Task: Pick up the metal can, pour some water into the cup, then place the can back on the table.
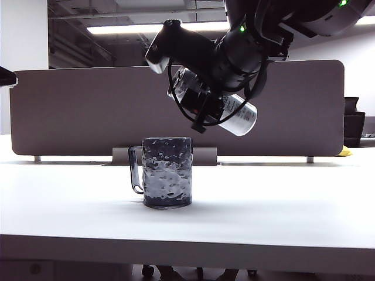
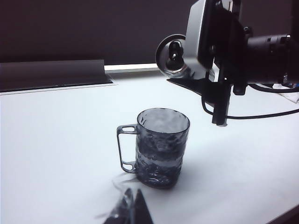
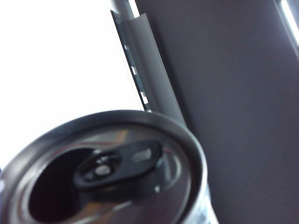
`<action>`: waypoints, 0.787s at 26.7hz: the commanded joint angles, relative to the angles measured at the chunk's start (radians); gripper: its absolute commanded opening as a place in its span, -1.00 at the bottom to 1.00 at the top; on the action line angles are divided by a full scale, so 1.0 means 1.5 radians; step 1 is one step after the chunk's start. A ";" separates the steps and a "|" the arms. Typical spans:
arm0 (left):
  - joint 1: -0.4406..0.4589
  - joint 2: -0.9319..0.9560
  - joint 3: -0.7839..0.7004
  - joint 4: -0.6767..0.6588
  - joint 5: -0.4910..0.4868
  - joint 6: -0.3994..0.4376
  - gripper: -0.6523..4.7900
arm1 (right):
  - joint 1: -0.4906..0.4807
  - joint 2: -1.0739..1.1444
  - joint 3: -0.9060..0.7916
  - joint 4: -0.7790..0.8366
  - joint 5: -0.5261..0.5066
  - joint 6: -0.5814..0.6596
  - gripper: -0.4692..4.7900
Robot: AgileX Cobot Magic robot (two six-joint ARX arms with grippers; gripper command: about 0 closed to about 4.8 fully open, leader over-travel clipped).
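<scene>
My right gripper (image 1: 203, 103) is shut on the metal can (image 1: 239, 116) and holds it tilted in the air, up and to the right of the cup (image 1: 167, 172). The can's open top (image 2: 172, 56) leans towards the cup (image 2: 161, 147); that top (image 3: 103, 172) fills the lower left of the right wrist view. I see no stream of water. The dark dimpled cup stands upright on the white table (image 1: 281, 205), handle to the left; its lower part looks filled with clear liquid. My left gripper (image 2: 132, 205) is held sideways above the table, off to the left of the cup, tips together, holding nothing.
A grey partition panel (image 1: 88, 111) runs along the table's back, with a low bracket (image 1: 205, 156) behind the cup. A black object (image 1: 353, 126) and something yellow (image 1: 345, 151) sit at the far right. The table's thick front edge (image 1: 187, 246) is nearest the camera.
</scene>
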 commanded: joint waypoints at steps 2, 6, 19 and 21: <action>0.001 0.001 0.001 0.007 0.003 0.001 -0.78 | 0.001 -0.007 0.005 0.016 0.026 0.139 0.18; 0.001 0.001 0.001 0.007 0.003 0.001 -0.78 | -0.001 -0.007 -0.002 -0.009 0.036 0.295 0.18; 0.001 0.001 0.001 0.007 0.003 0.001 -0.78 | -0.073 -0.150 -0.196 0.098 0.041 0.641 0.17; 0.001 0.001 0.001 0.007 0.003 0.001 -0.78 | -0.105 -0.149 -0.245 0.183 0.012 0.689 0.17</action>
